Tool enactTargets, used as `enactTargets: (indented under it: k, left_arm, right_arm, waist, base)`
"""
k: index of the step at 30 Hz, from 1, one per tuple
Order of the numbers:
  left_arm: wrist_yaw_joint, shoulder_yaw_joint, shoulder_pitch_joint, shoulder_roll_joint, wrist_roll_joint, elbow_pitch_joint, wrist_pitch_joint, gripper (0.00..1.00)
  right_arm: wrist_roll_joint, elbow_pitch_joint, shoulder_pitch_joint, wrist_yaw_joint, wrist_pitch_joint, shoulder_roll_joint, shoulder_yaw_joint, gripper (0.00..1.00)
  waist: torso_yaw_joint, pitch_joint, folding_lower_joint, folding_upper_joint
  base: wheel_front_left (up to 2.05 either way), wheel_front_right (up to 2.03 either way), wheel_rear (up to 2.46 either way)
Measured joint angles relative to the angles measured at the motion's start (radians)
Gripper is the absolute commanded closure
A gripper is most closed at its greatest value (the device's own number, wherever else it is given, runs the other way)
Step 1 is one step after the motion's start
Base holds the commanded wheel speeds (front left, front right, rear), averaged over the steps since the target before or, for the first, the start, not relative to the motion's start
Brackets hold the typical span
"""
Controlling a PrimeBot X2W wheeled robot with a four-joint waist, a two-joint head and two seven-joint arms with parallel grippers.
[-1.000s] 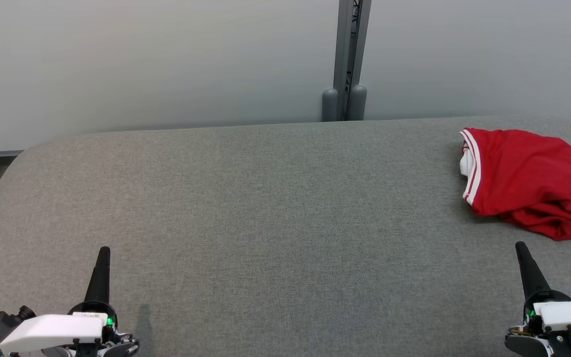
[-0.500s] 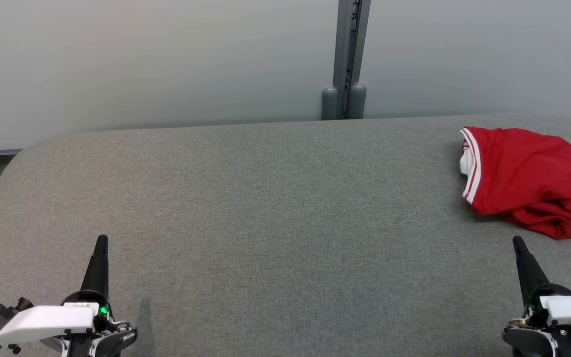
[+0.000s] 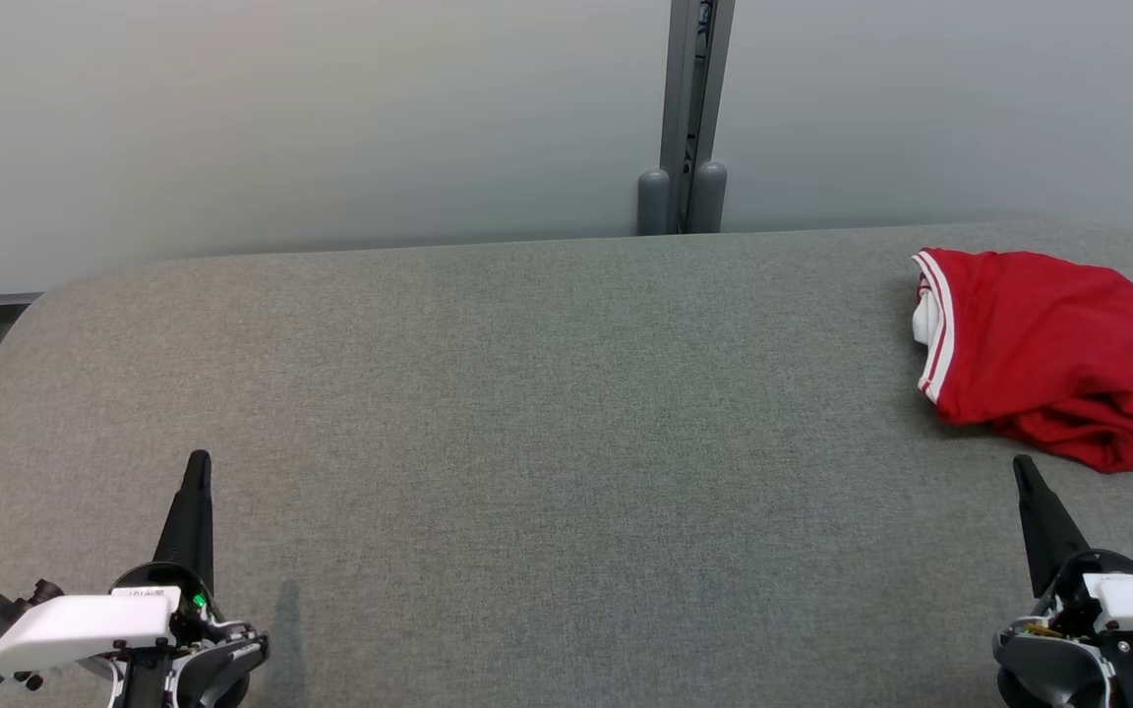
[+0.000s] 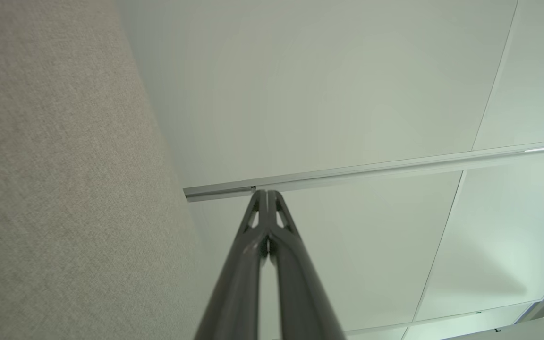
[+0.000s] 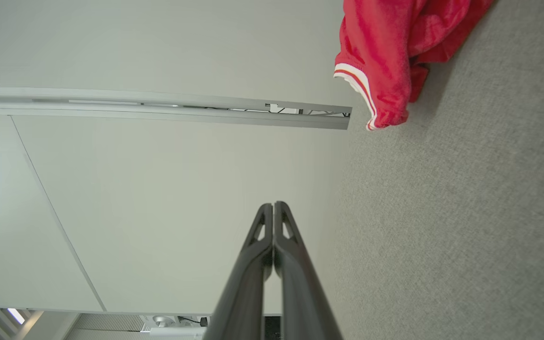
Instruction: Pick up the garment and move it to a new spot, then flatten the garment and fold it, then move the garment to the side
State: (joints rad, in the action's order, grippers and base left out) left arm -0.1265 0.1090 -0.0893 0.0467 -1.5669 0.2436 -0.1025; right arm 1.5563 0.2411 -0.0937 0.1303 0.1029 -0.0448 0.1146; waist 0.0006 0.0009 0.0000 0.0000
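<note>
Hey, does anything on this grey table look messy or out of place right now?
Only the red garment: it lies bunched and wrinkled at the far right of the table, not spread flat, with its white-striped trim facing the middle. Nothing looks spilled or damaged.

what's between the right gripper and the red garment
Nothing but a bare strip of the grey table lies between the right gripper and the red garment; the head view shows it, and the right wrist view agrees.
</note>
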Motion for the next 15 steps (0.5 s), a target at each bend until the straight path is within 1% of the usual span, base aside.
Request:
enactTargets:
  k: [8, 15]
  left_arm:
    - [-0.002, 0.003, -0.015, 0.0, -0.045, 0.002, -0.012, 1.0]
    - [-0.003, 0.003, -0.017, 0.001, -0.045, 0.002, -0.012, 1.0]
  right_arm:
    - [0.055, 0.003, -0.012, 0.0, 0.011, -0.001, 0.0, 1.0]
    - [0.055, 0.003, -0.014, 0.0, 0.011, -0.001, 0.0, 1.0]
  waist:
    - [-0.001, 0.002, 0.0, 0.0]
    - [-0.001, 0.002, 0.0, 0.0]
  base:
    - [0.0, 0.0, 0.0]
    - [0.0, 0.0, 0.0]
